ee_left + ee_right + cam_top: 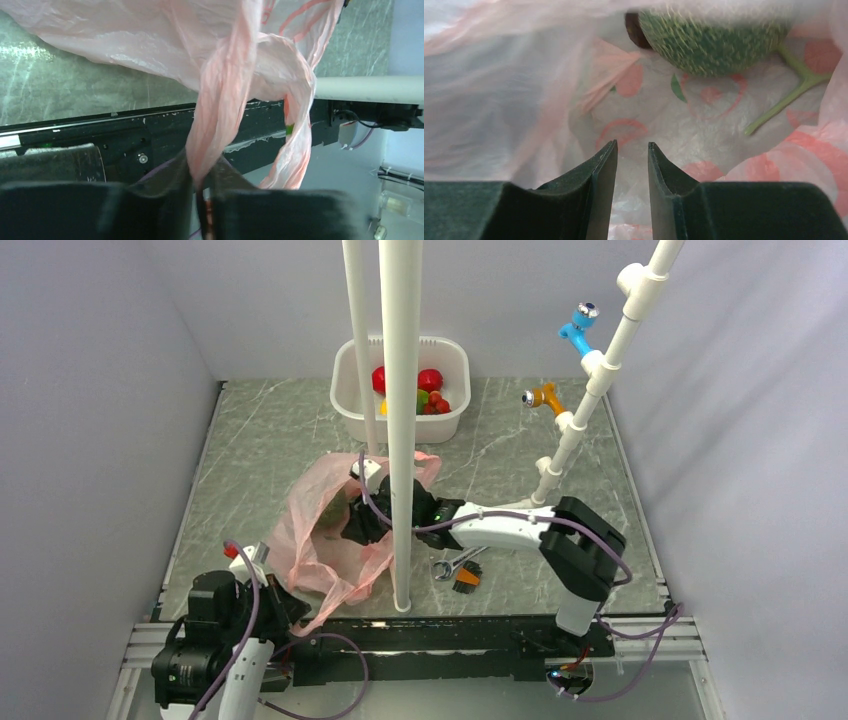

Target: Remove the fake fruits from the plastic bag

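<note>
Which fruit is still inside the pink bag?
The dull-green ball, lying in the bag just ahead of the right gripper. The red pieces already sit in the white tub.

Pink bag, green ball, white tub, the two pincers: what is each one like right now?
pink bag: crumpled on the table, mouth open.
left pincer: shut on a twisted strip of the bag.
right pincer: inside the bag, slightly open, empty.
green ball: inside the bag, not gripped.
white tub: upright, red and green fruits inside.
</note>
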Motion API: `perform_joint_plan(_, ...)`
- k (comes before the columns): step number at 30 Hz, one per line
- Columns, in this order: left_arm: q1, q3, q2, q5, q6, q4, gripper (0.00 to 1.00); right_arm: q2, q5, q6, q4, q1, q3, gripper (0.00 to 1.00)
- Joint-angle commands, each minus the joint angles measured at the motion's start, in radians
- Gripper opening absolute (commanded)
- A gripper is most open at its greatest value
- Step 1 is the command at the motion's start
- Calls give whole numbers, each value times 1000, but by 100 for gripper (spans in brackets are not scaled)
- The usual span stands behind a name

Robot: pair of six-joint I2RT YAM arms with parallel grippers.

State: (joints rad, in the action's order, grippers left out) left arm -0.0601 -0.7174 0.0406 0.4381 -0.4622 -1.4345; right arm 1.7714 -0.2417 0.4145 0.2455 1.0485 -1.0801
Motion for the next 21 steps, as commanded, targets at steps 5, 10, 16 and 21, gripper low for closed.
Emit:
perform_joint_plan(5, 6, -250, 120, -25, 54, -20, 70, 96, 6, 102, 100, 4, 65, 31)
perform_joint_plan(10, 6, -491, 301, -76, 107, 32, 83, 136, 10, 108, 115, 7, 82, 31)
perform_joint_plan(16, 5, -610, 463, -121, 101, 212, 87, 178, 9, 122, 116, 7, 95, 29)
perform_joint_plan(21, 5, -418, 584, -59, 188, 423, 72, 159, 5, 141, 131, 6, 122, 29)
